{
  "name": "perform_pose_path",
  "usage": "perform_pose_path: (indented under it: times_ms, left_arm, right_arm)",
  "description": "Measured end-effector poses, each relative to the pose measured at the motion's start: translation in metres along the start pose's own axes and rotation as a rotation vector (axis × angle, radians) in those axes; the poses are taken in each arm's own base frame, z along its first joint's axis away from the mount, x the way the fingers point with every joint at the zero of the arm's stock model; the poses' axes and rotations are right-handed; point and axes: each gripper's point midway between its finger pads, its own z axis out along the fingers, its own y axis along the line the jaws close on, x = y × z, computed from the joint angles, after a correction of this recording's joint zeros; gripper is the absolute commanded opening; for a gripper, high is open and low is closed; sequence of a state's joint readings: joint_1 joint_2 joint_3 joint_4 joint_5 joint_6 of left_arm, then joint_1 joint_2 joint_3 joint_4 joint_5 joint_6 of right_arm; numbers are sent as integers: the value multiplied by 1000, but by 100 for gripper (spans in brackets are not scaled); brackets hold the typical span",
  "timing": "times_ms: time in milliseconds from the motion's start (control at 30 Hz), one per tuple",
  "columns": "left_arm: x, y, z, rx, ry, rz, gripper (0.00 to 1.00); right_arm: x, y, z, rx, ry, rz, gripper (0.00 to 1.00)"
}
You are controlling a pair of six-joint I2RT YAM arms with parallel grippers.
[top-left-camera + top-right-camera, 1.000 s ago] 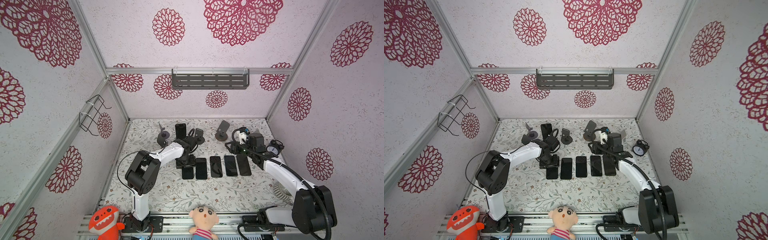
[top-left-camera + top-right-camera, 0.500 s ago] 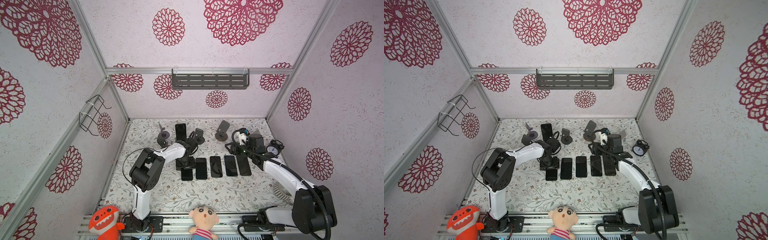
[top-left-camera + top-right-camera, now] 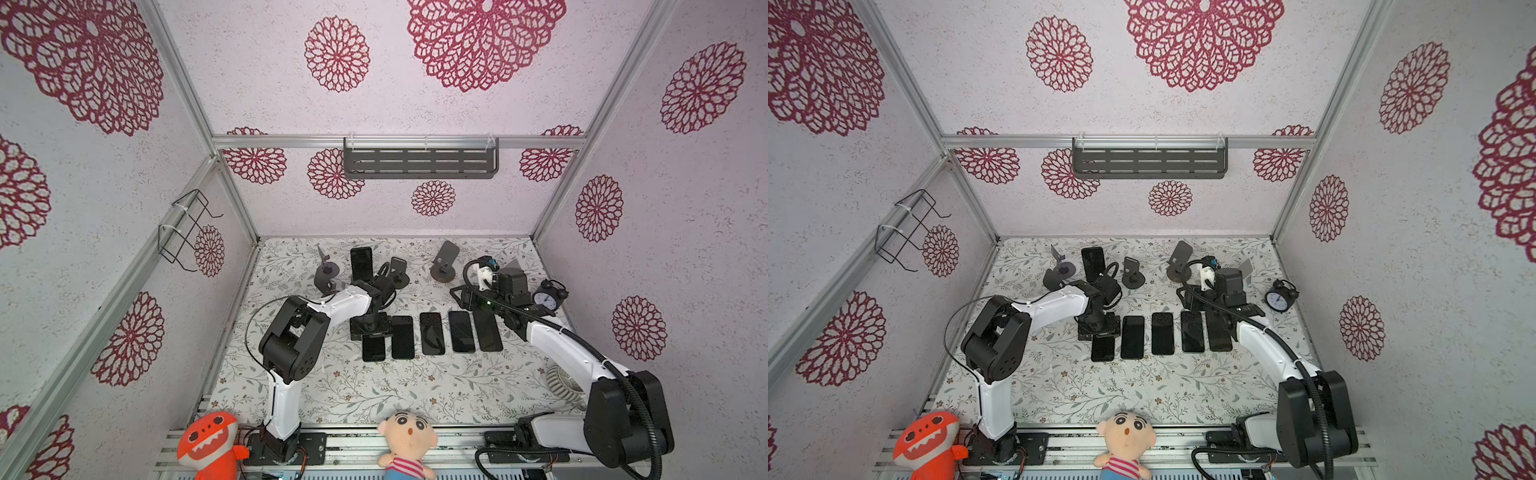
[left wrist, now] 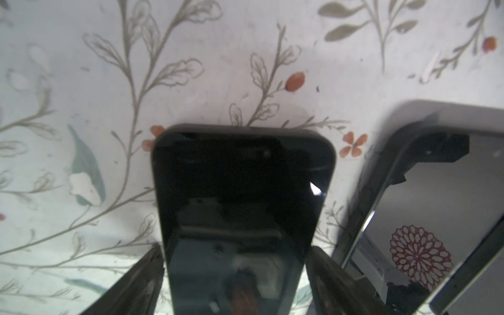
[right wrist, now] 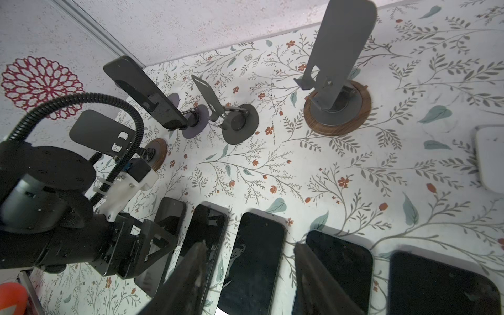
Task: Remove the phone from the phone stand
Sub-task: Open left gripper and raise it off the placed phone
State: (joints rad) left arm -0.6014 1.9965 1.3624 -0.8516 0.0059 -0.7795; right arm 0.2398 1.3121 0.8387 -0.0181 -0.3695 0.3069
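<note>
Since the prior frame the left gripper (image 4: 236, 249) has laid its phone (image 4: 240, 185) flat on the table (image 3: 374, 386), whether still clamped we cannot tell; right gripper (image 5: 250, 245) parted, empty; another phone (image 3: 360, 264) remains on its stand (image 5: 194, 131).

The phone (image 4: 240, 204) has a glossy glass face, the stand (image 5: 341, 49) looks matt metal, its base ring (image 5: 335, 131) wood.
</note>
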Motion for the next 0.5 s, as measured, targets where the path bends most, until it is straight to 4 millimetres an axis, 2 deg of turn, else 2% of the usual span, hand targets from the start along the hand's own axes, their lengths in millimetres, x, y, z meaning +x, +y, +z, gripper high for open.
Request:
perform_pose_path:
  times_ms: [500]
  left_arm:
    - [-4,4,-5,-22,-29,1,88]
  right_arm:
    - [0,0,0,0,0,0,56]
